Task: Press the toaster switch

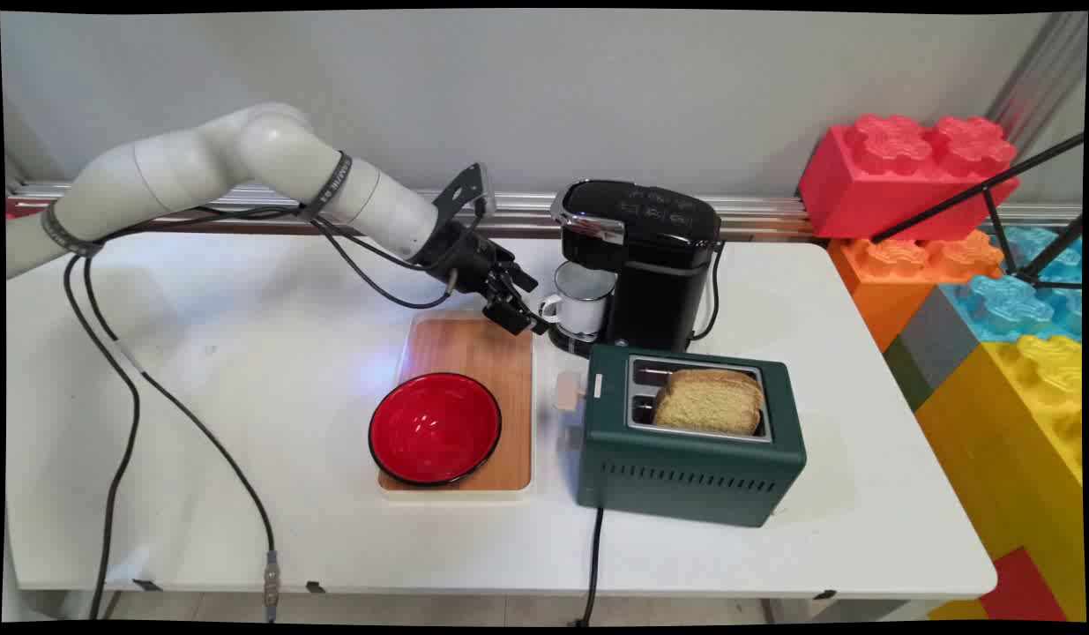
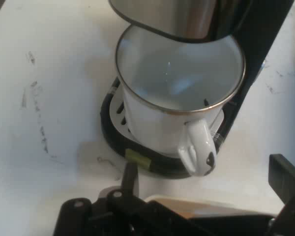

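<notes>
Jaws [image 1: 528, 310] wide, empty, just beside one white mug's [image 2: 179, 105] handle; mug sits under one coffee maker [image 1: 647, 265]. Nearby: one red bowl [image 1: 435, 428] on one board [image 1: 482, 353], one toaster [image 1: 689, 454] holding one bread slice [image 1: 710, 401].

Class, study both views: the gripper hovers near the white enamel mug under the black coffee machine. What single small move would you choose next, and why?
Probably a short advance toward the white enamel mug's handle. The black two-finger gripper sits open just short of it, the handle faces the gripper, and the mug stands on the black coffee machine's drip tray, untouched.
</notes>
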`<state>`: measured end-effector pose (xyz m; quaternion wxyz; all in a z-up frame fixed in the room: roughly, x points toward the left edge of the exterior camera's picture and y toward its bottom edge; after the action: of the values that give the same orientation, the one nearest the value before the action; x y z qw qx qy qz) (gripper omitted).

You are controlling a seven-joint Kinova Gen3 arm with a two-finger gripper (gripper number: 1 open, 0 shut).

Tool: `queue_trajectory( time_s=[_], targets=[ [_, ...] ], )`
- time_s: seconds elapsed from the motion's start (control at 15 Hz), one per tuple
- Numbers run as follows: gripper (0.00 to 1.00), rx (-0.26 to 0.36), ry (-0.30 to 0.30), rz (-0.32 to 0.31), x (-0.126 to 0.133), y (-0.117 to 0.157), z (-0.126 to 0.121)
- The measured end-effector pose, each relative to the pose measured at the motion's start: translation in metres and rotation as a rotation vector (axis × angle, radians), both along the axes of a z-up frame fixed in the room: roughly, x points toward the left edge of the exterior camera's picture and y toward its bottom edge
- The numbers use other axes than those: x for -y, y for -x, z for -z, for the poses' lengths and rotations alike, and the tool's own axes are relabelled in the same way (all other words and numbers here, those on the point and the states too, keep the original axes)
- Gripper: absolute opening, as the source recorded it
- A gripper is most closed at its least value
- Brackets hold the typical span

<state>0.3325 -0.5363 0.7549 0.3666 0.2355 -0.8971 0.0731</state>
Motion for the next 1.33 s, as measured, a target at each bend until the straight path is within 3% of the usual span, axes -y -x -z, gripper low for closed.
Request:
queue_trajectory(
  time_s=[0.4, 1.33],
  targets=[
    [1.00, 0.003, -0.016, -0.005, -0.017, -0.008, -0.022],
    [1.00, -0.002, -0.035, 0.065, -0.063, -0.007, -0.082]
  ],
)
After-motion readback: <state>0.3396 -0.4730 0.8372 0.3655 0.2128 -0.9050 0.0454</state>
